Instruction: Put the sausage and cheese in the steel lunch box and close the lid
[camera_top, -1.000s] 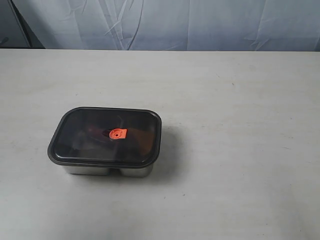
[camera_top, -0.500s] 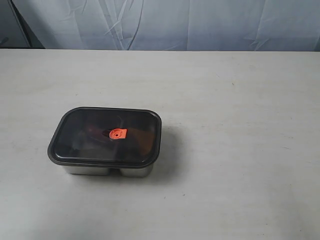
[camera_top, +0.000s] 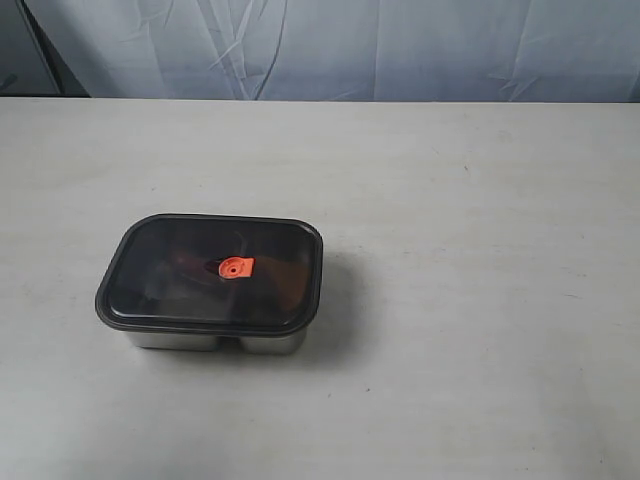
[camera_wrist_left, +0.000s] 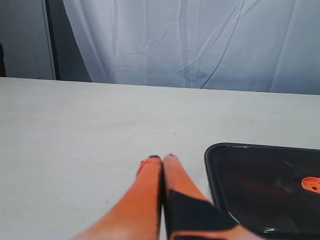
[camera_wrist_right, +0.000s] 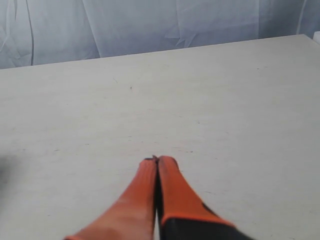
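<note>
Steel lunch box (camera_top: 190, 340), rounded rect, smoky lid (camera_top: 180, 285)

The steel lunch box (camera_top: 215, 340) is set on the tabletop (camera_top: 480, 300), left of centre and toward the near edge in the exterior view. The lid (camera_top: 170, 280) is seated on top of it (what lies inside cannot be made out), with a valve tab (camera_top: 236, 267) at its middle. A curtain (camera_top: 400, 50) is hung behind the tabletop. The left tool (camera_wrist_left: 162, 158) is held well above the tabletop, short of the box, and the right tool (camera_wrist_right: 157, 160) over the tabletop.

Dark lid (camera_top: 210, 272) sits closed on steel lunch box (camera_top: 215, 340)
</note>
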